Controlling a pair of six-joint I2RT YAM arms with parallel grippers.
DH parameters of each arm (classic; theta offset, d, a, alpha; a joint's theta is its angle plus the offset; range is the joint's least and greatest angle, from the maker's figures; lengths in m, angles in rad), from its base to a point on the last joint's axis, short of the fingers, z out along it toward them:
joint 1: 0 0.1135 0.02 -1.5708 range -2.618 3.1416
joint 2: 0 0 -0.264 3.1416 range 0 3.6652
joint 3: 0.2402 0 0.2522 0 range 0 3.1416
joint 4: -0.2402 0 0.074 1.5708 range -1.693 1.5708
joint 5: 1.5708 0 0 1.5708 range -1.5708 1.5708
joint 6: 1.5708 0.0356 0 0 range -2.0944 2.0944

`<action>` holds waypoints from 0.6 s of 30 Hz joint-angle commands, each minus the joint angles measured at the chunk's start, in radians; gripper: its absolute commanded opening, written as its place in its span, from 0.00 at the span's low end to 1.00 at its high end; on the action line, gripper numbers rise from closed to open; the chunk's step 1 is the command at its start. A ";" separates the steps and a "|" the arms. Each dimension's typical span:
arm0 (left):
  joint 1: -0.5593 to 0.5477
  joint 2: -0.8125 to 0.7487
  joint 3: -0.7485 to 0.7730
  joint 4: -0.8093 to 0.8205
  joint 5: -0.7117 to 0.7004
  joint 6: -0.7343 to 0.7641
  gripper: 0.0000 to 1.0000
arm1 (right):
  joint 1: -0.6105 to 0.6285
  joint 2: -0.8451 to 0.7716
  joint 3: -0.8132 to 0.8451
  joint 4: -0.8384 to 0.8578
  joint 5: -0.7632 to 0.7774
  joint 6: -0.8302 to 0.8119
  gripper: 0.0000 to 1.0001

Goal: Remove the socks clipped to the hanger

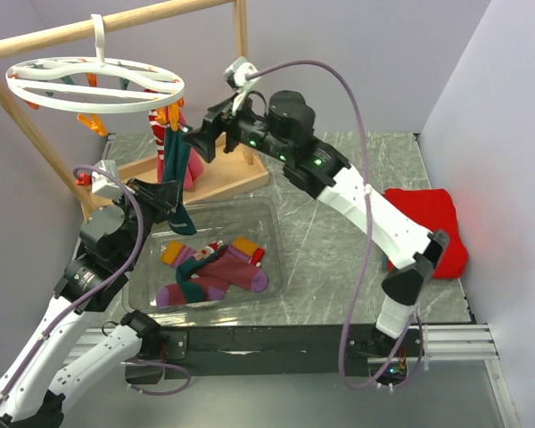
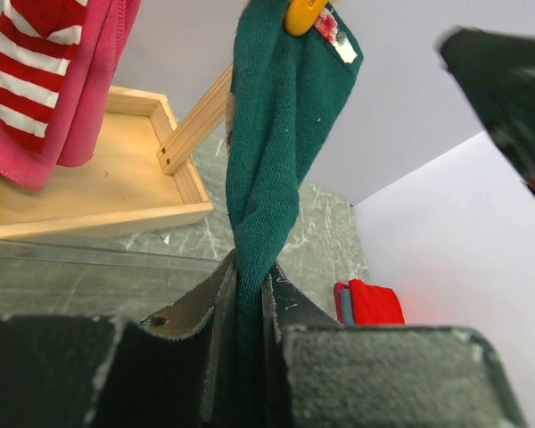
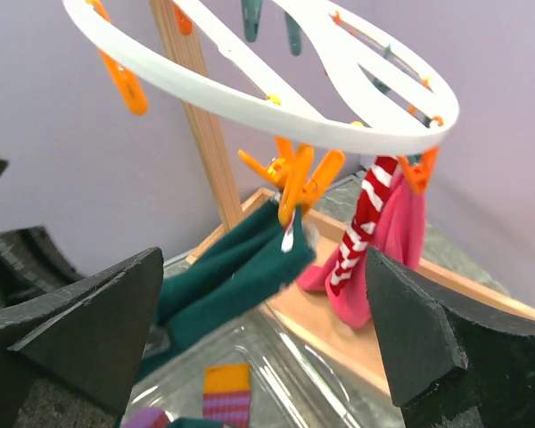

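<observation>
The white round hanger [image 1: 94,85] hangs from the wooden rail at the top left. A dark teal sock [image 2: 267,160] hangs from one of its orange clips [image 2: 301,13]. My left gripper [image 2: 248,294] is shut on this sock's lower part, high above the tray. A red-and-white striped sock [image 3: 361,232] and a magenta pink sock [image 3: 401,232] hang clipped beside it. My right gripper [image 3: 263,330] is open, level with the teal sock's clip [image 3: 294,183] and a little short of it, with nothing between its fingers. From above, the right gripper [image 1: 201,138] sits just right of the hanging socks.
A clear plastic tray [image 1: 276,232] below the hanger holds several loose socks [image 1: 218,272]. The wooden frame's base [image 1: 223,178] and post [image 1: 241,53] stand behind it. A folded red cloth [image 1: 428,232] lies at the right. Walls close in on both sides.
</observation>
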 commanded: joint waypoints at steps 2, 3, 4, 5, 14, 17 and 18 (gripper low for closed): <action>0.004 -0.013 -0.002 0.017 0.033 0.026 0.18 | -0.017 0.118 0.149 0.002 -0.069 -0.013 1.00; 0.003 -0.013 -0.002 0.017 0.033 0.027 0.18 | -0.021 0.150 0.166 0.011 -0.070 -0.004 1.00; 0.004 -0.015 -0.004 0.017 0.028 0.029 0.17 | -0.024 0.162 0.188 0.031 -0.070 0.007 1.00; 0.003 -0.016 -0.004 0.017 0.027 0.031 0.17 | -0.027 0.175 0.196 0.043 -0.078 0.015 1.00; 0.004 -0.016 -0.005 0.017 0.051 0.028 0.17 | -0.037 0.182 0.084 0.305 -0.103 0.102 0.91; 0.004 -0.018 -0.007 0.020 0.068 0.020 0.17 | -0.042 0.196 0.087 0.346 -0.115 0.144 0.82; 0.003 -0.019 -0.010 0.022 0.073 0.015 0.17 | -0.044 0.213 0.095 0.349 -0.138 0.160 0.81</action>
